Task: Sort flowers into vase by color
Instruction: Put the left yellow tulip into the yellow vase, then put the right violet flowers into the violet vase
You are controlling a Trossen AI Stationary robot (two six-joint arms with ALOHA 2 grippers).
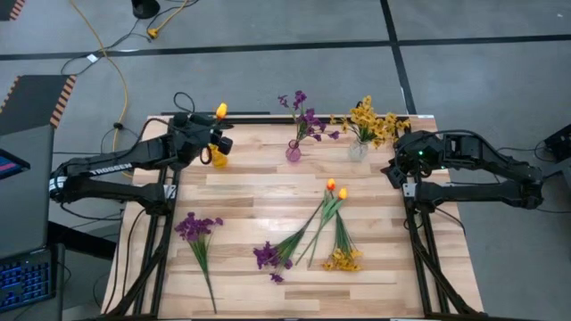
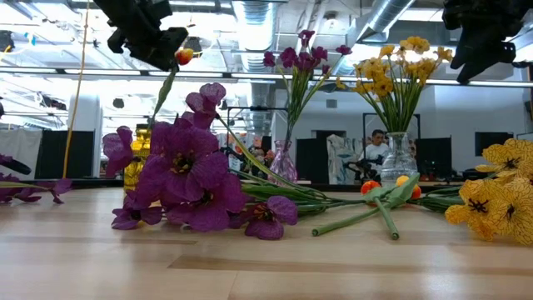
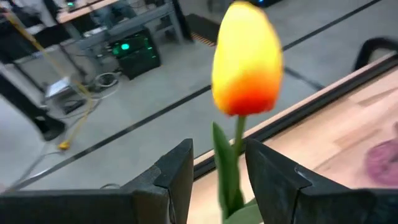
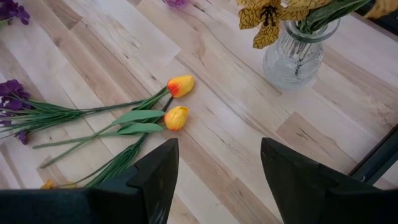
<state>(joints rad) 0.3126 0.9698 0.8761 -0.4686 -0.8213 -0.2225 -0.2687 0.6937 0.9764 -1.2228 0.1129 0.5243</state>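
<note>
The left gripper [image 1: 217, 135] is hovering over the yellow vase [image 1: 219, 159] at the table's [image 1: 268, 187] far left, its jaws standing parted around the stem of an orange-yellow tulip [image 3: 247, 59] sitting upright in that vase. The right gripper [image 1: 393, 167] is waiting near the clear vase [image 4: 300, 53], jaws wide apart, holding nothing.

Wooden table [image 1: 375, 267] carries three vases [image 1: 293, 152] and loose flowers [image 1: 326, 218].

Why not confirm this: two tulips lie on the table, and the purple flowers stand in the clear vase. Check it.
Wrong on the vase: the purple flowers stand in the pink vase, as the high view shows. The clear vase holds yellow ones. Two tulips do lie on the table.
</note>
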